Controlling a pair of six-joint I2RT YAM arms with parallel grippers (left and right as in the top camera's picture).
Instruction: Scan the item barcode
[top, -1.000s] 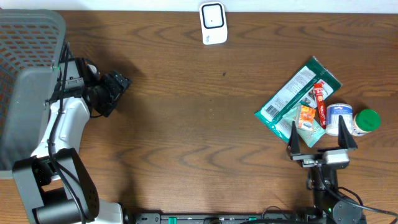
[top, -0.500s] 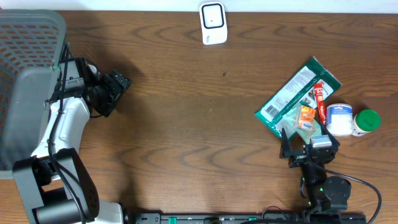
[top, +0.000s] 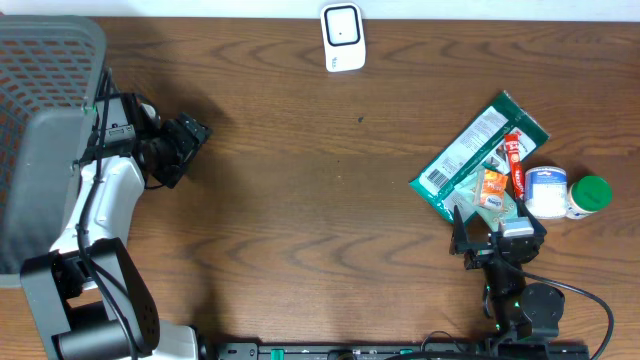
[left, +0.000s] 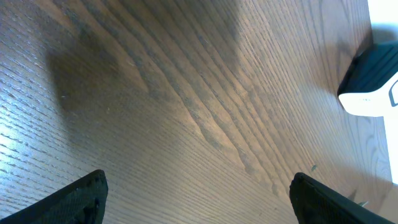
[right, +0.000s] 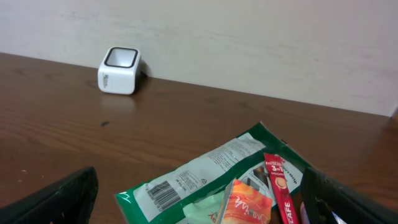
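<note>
Overhead: right claw (top: 497, 228) released near the pouch (top: 472, 150); I'd pinch its edge (barcode (right: 163, 191) kept clear). Left claw (left: 200, 198) released too.

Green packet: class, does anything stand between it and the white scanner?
Nothing visible does: bare table runs from the green packet to the scanner. An orange sachet and red stick lie on it.

green packet (top: 468, 148) flat, barcode (top: 437, 179) up, white scanner (top: 343, 38)

The left hand (top: 190, 150) and the right hand (top: 497, 234) both hover with fingers spread wide, holding nothing.
</note>
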